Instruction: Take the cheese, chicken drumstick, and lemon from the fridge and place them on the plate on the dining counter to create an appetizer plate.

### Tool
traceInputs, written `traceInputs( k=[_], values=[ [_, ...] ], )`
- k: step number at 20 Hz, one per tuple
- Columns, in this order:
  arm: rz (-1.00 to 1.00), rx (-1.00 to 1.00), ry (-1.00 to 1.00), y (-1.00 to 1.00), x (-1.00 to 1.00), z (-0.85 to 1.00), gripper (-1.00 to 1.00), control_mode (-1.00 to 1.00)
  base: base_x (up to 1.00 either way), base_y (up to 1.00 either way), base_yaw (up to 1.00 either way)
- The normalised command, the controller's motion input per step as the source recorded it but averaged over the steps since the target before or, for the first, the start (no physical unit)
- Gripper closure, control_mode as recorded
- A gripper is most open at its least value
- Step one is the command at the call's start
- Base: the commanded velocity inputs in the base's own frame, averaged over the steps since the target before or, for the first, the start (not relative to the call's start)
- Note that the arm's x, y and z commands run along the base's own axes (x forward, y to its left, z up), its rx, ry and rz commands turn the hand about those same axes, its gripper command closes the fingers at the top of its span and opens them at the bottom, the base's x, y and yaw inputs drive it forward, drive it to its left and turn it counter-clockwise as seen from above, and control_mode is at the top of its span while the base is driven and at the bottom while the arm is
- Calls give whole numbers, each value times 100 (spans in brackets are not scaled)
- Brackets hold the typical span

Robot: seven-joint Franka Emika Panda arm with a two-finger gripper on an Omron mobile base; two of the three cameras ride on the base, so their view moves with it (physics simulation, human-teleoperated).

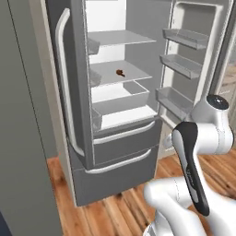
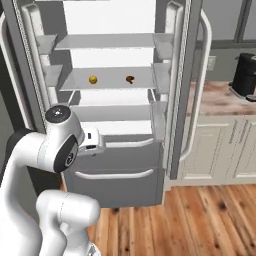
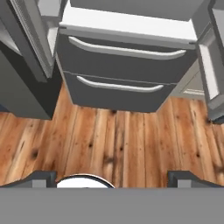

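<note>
Right base view: fridge (image 2: 120, 100) doors stand wide, exposing lemon (image 2: 93, 79) and chicken drumstick (image 2: 130, 79) on its middle shelf; end effector (image 3: 113, 177) spread, empty, low before its drawers.

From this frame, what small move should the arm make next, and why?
Probably raise the open gripper toward the middle fridge shelf. The hand view looks down at the wood floor and the lower drawers, with nothing between the fingertips, while the chicken drumstick and the lemon sit apart on that shelf, and the fridge doors stand open.
</note>
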Motion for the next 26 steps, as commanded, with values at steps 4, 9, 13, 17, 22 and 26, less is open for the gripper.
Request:
traceInputs(
  k=[4, 9, 13, 17, 22, 26],
  values=[
    [0, 0, 0, 0, 0, 0, -100, 100, 50, -33, 29],
    [0, 0, 0, 0, 0, 0, -100, 100, 52, -34, 29],
    [0, 0, 0, 0, 0, 0, -100, 100, 50, -41, 26],
    [0, 0, 0, 0, 0, 0, -100, 100, 47, -45, 22],
    [0, 0, 0, 0, 0, 0, -100, 100, 53, -30, 20],
    [0, 0, 0, 0, 0, 0, -100, 100, 67, -10, 18]
  ],
)
